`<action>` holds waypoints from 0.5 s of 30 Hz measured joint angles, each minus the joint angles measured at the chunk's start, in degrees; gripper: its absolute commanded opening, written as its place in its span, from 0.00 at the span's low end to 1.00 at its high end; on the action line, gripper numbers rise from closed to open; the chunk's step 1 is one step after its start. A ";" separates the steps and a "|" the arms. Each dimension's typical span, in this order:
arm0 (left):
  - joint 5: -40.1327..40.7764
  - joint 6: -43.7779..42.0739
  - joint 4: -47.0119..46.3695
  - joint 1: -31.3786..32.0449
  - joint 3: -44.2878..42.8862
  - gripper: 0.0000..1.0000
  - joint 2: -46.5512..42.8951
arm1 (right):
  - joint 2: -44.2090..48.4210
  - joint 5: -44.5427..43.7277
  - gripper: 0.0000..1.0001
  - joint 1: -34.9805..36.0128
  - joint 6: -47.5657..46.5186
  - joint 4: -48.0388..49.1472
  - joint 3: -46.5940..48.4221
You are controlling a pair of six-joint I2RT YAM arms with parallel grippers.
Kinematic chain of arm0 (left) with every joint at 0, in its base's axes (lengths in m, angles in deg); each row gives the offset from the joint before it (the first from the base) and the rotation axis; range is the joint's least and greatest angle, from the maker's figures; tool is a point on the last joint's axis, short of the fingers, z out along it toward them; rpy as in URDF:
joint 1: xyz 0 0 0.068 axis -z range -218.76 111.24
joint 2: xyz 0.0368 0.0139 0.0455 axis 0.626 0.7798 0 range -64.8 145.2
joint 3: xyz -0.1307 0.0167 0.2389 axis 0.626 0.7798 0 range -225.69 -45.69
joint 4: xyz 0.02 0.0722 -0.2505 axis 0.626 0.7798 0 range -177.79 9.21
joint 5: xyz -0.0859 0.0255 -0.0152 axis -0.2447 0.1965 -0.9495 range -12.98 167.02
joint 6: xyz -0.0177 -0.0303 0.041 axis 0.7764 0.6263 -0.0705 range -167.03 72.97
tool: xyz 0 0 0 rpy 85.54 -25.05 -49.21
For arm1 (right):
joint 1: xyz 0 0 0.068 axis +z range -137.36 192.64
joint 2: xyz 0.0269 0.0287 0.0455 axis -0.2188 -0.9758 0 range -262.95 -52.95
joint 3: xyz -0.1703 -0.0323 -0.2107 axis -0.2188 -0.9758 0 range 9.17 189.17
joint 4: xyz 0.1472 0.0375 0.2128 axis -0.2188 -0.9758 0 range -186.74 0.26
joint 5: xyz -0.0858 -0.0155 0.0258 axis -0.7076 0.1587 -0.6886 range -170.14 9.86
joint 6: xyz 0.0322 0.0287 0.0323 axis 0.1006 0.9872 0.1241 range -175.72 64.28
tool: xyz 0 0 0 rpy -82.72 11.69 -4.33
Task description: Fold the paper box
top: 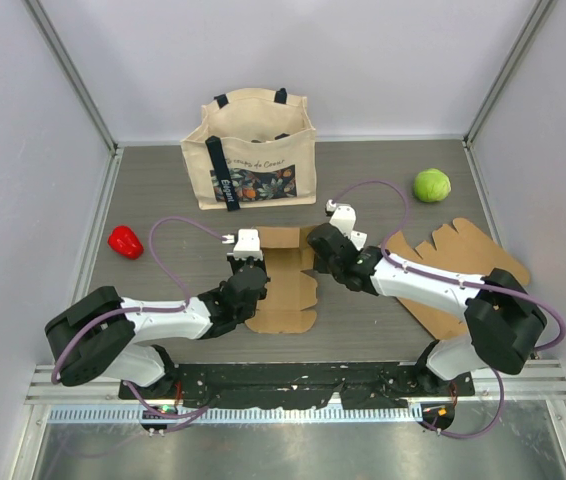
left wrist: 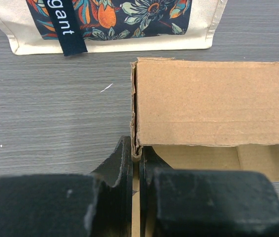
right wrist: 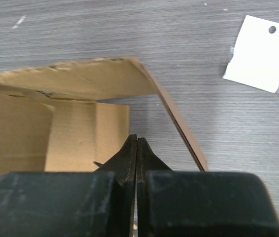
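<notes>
Top external view: your brown corrugated cardboard box (top: 283, 290), partly folded, lies at the middle of the grey wood-grain counter (top: 163, 190). Your left jaws clamp its raised left wall edge; your right jaws are pressed closed beside its right flap.

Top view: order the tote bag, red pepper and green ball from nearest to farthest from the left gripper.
1. tote bag, just beyond the left gripper.
2. red pepper, to its left.
3. green ball, far across on the right.
</notes>
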 measured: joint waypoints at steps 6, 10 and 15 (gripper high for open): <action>0.00 0.02 -0.02 0.00 0.00 0.00 0.00 | -0.07 3.80 0.02 0.17 -0.04 7.08 -0.94; 0.00 0.02 0.00 0.00 0.00 0.00 0.00 | -0.24 5.84 0.02 0.31 -0.04 9.70 -1.46; 0.02 0.02 0.00 0.00 0.00 0.00 0.00 | -1.11 1.57 0.04 0.66 0.04 5.29 -0.44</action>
